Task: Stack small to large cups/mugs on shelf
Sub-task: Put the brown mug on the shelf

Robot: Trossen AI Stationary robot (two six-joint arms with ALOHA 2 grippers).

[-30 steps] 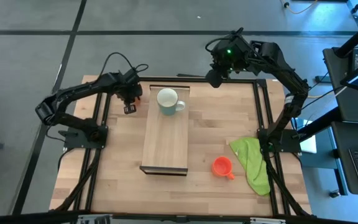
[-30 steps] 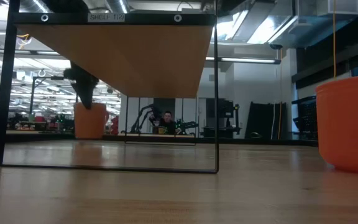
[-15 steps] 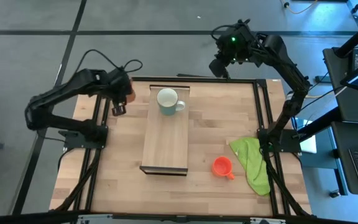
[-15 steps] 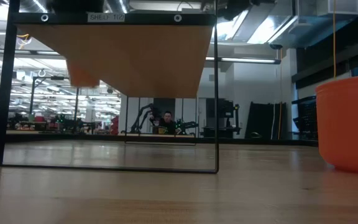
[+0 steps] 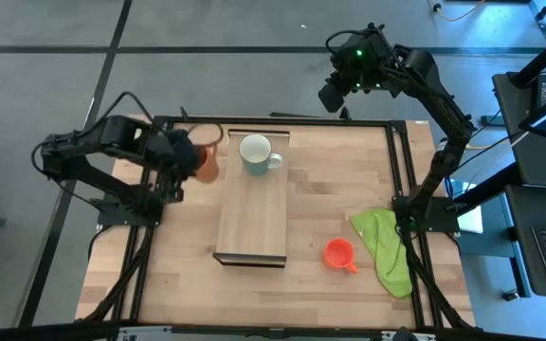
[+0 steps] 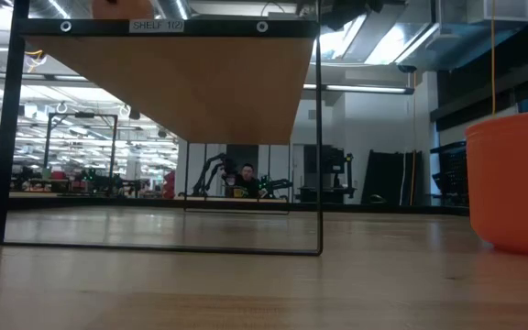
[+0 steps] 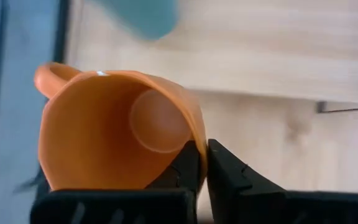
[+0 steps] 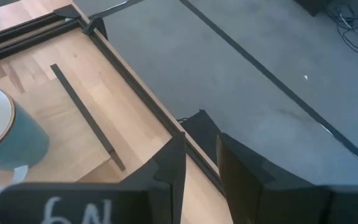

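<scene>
My left gripper (image 5: 190, 159) is shut on the brownish-orange mug (image 5: 207, 163), which hangs in the air just left of the shelf's far end. The left wrist view looks into the mug's mouth (image 7: 114, 134); its handle (image 7: 50, 78) points away from the fingers. The shelf (image 5: 252, 213) is a long light-wood plank on a dark frame, and the low view shows its underside (image 6: 181, 82). A pale mug (image 5: 257, 154) with a teal outside stands on the shelf's far end. The small orange-red mug (image 5: 338, 254) stands on the tabletop. My right gripper (image 5: 335, 95) is open over the table's far edge. My left gripper pinches the mug's wall at the rim (image 7: 194, 134), on the side opposite the handle. One finger (image 7: 185, 168) is inside the cup and the other (image 7: 229, 177) is outside. The fingers come from above and from the table's left. The mug is lifted clear of the table.
A green cloth (image 5: 387, 244) lies right of the small mug, near the table's right edge. Dark frame rails (image 5: 401, 161) run along the table's sides. Bare tabletop shows on both sides of the shelf.
My left gripper has lifted the brownish-orange mug from the tabletop left of the shelf's far end, swung out left, then come back toward the shelf. The mug now rides above shelf height. My right gripper has drawn back past the table's far edge.
</scene>
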